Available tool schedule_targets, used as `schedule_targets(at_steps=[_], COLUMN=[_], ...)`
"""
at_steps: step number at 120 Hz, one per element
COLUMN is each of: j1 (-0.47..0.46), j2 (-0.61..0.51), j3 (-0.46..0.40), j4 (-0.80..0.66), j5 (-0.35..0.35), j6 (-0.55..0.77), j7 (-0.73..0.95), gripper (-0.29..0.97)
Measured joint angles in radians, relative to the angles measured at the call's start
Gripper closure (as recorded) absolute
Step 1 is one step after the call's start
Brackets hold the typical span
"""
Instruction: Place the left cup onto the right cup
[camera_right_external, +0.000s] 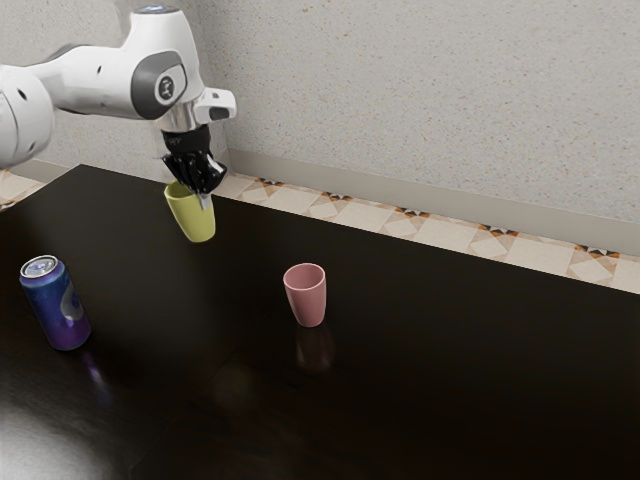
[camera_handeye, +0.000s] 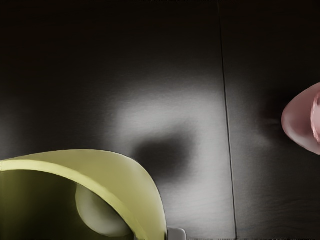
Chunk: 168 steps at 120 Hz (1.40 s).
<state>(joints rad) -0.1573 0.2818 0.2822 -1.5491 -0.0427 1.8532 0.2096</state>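
**Yellow-green cup aloft, pink cup waiting toward the exterior view's right**

At the exterior view's far left, on the dark table: a blue drinks can, upright, well apart from both cups and off the line between them. No obstacle there, by the look of it.

Next rightward: the black gripper, pointing down, fingers closed on the rim of the yellow-green cup. Cup clear of the table, mouth up, hanging slightly tilted, base swung toward the exterior view's right.

Further right and lower in that view: the pink cup, upright on the table, mouth open upward, apart from the held cup. In the wrist view, glimpsed beyond the yellow-green rim, with only bare dark tabletop between.

Carrying stage, judged roughly halfway: lift done, transfer and set-down not yet done. Called for next: travel toward the exterior view's right, high enough to pass over the pink rim, then base centred above that mouth and the tilt levelled out before lowering. Nothing standing in the path. Main risk: an off-centre or tilted descent catching the pink rim and knocking that cup over.
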Motion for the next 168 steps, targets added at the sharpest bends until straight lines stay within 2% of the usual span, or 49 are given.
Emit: schedule_targets(at_steps=[46,64,92,168], j1=[-0.129,-0.164,-0.188,-0.177], j2=[-0.086,-0.087,-0.043,0.142], j3=[-0.002,-0.008,-0.016,-0.076], j4=[-0.105,-0.105,-0.056,0.114], j5=[0.003,0.002,-0.006,-0.018], j6=[0.003,0.007,0.01,-0.001], j7=[-0.001,-0.003,-0.005,-0.005], gripper=[0.78,0.78,0.78,0.78])
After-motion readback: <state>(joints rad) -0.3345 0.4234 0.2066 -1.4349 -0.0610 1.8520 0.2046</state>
